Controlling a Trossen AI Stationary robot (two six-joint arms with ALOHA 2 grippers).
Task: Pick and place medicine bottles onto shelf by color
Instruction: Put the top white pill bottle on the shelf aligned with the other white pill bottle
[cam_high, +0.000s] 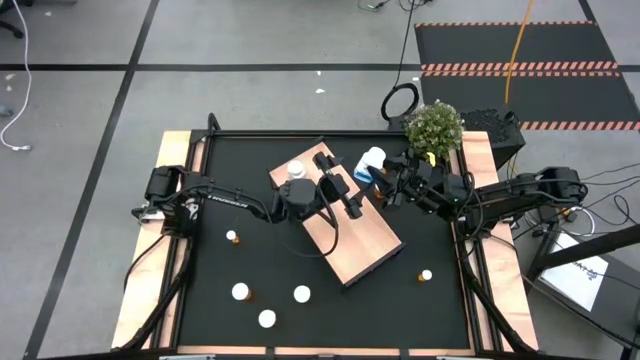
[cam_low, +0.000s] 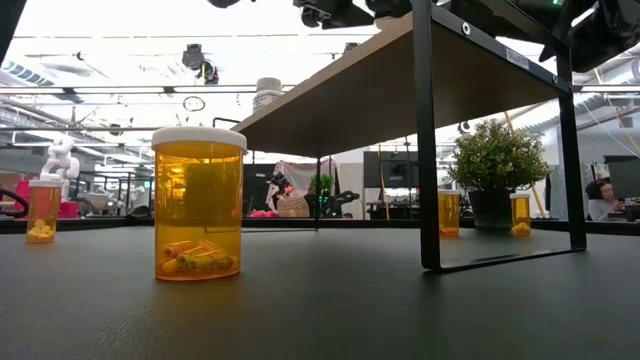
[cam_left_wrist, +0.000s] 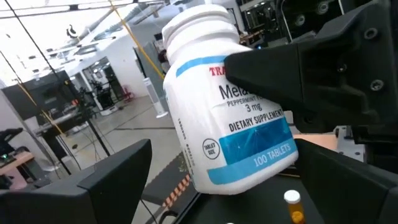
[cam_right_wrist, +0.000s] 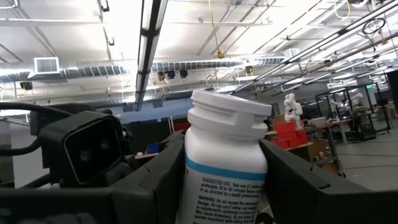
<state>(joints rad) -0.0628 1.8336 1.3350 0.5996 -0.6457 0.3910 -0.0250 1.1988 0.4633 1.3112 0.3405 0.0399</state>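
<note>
Gripping white bottle (cam_high: 372, 162) off shelf (cam_high: 365, 250) edge: right pincer (cam_high: 385, 186); left pincer (cam_high: 345, 195) wide.

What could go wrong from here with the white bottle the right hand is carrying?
The right hand is shut on a tilted white bottle close to the left hand, which is open above the shelf. The arms could bump. Set down tilted, the bottle may tip or roll off the shelf's edge. Another white bottle already stands on the shelf and could be knocked.

White bottle (cam_left_wrist: 233, 106) label part-hidden behind right claw (cam_left_wrist: 298, 74).
</note>
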